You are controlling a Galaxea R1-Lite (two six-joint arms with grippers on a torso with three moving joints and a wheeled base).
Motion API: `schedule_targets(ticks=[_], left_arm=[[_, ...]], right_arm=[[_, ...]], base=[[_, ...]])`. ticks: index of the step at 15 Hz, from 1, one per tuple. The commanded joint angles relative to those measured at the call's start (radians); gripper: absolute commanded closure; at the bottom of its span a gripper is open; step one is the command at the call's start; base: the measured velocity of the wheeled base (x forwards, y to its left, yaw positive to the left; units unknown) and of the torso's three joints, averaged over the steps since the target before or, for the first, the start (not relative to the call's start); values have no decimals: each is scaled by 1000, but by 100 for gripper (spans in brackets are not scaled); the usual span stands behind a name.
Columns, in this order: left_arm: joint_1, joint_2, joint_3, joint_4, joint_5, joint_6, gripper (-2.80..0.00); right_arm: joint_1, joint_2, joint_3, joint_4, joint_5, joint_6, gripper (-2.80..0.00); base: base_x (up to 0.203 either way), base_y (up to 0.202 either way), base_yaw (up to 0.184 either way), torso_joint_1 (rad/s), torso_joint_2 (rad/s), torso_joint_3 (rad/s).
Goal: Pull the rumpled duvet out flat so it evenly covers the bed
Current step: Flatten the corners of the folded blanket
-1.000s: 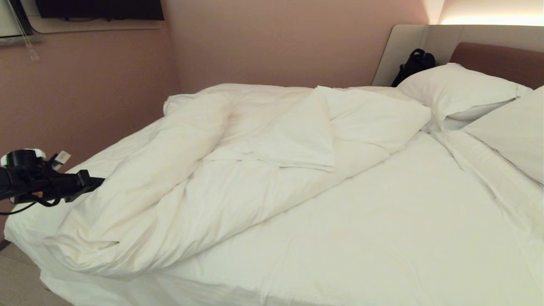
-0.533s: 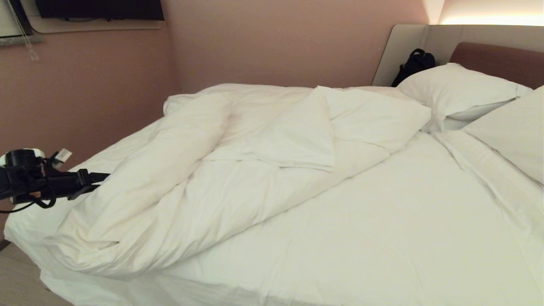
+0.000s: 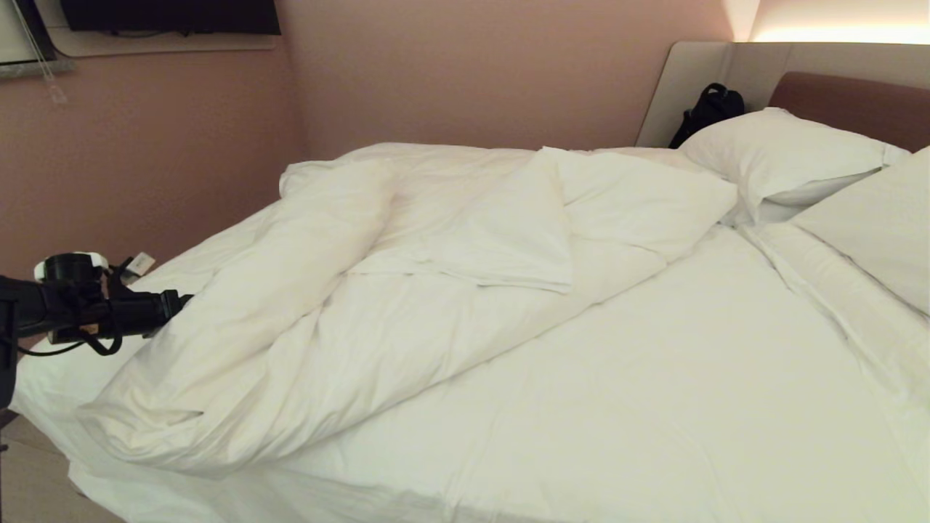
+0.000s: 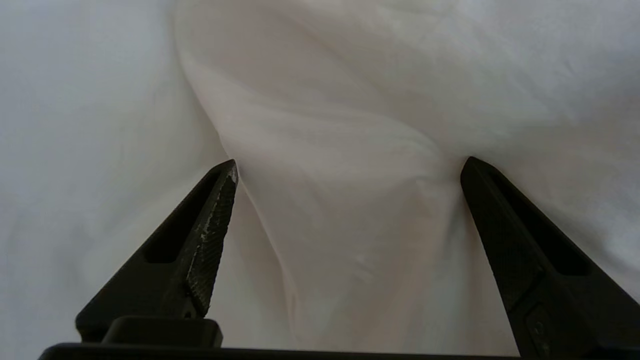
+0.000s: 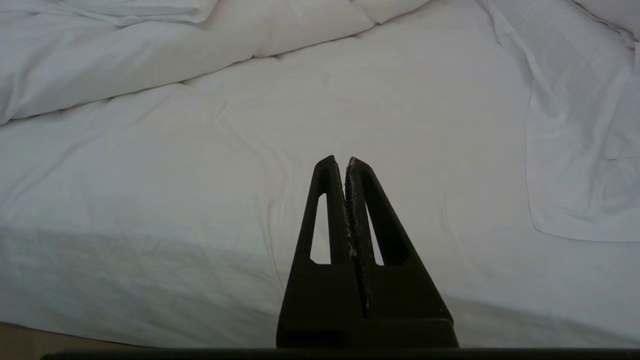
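The right gripper [image 5: 346, 161] hangs near the front edge of the bed [image 3: 654, 378], its jaws pressed together with nothing between them. Farther, at the left side, the left gripper [image 4: 350, 162] has its jaws wide apart around a fold of the duvet [image 3: 349, 305], not clamping it. The duvet lies rumpled on the bed's left and far part.

Open sheet across the near half of the bed [image 3: 654, 407], free for a reach from the near edge. Blocked at the left corner by the bunched duvet [image 3: 305, 305], pressing between the spread left gripper [image 4: 350, 162]. Pillows [image 3: 785, 156] crowding the headboard edge.
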Motion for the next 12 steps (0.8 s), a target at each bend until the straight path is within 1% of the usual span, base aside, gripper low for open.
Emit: schedule_targets(ticks=[1,7,9,10,12], left_arm=[[-21,-4,4,2,-3,2,-280],[-96,-1,6,13,23,2,-280],[-134,9,1,6,77,5,-280],[-148,13,-3,5,91,5,-280],[-160,12,-3,6,96,4,-280]], right_arm=[[0,0,0,0,1,1,0],[0,0,0,0,1,-1,0],[0,0,0,0,1,0,0],[0,0,0,0,1,-1,0],[0,0,0,0,1,-1,0]], base=[[0,0,0,0,0,0],[0,0,0,0,0,0],[0,0,0,0,0,0],[0,0,0,0,0,0],[0,0,0,0,0,0]])
